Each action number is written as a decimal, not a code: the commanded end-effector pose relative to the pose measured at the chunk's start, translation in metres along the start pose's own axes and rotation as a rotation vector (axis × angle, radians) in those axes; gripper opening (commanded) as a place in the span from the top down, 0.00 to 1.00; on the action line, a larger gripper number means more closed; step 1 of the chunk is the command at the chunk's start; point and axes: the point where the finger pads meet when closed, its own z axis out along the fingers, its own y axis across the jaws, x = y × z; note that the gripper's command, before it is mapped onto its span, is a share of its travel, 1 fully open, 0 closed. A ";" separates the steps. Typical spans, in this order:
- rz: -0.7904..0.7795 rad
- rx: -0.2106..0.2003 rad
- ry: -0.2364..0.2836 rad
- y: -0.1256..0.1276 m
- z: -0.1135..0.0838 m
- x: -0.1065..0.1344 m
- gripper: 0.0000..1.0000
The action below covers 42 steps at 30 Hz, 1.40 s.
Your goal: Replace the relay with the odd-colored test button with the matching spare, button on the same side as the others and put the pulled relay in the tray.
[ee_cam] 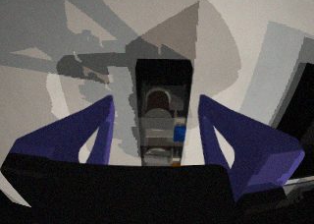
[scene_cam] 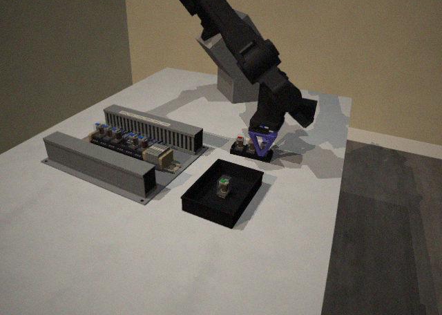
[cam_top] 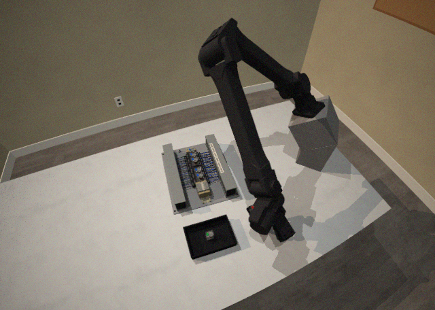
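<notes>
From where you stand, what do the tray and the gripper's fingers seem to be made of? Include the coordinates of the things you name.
The tray (cam_top: pixel 232 226) (scene_cam: pixel 206 212) looks like black plastic, judging by its even, matte walls, though painted metal is possible. The gripper's fingers (scene_cam: pixel 252 139) look like purple plastic, smooth with a faint sheen along the edges; coated metal could look similar.

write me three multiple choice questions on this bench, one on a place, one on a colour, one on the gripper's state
1. Where is the green-button relay?
A in the tray
B in the spare holder
C in the row

2. What colour are the buttons in the row?
A red
B blue
C orange

3. How is the gripper?
A shut on a relay
B shut on nothing
C open

1 A: it stands inside the black tray.
2 B: all five visible buttons there are blue.
3 C: its fingers stand apart, with gaps either side of the blue-button spare.
</notes>
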 end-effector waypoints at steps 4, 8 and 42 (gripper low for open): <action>0.018 0.046 -0.038 -0.019 -0.013 -0.016 0.41; 0.019 0.046 -0.037 -0.019 -0.013 -0.016 0.41; 0.007 0.035 -0.030 -0.022 -0.017 -0.015 0.41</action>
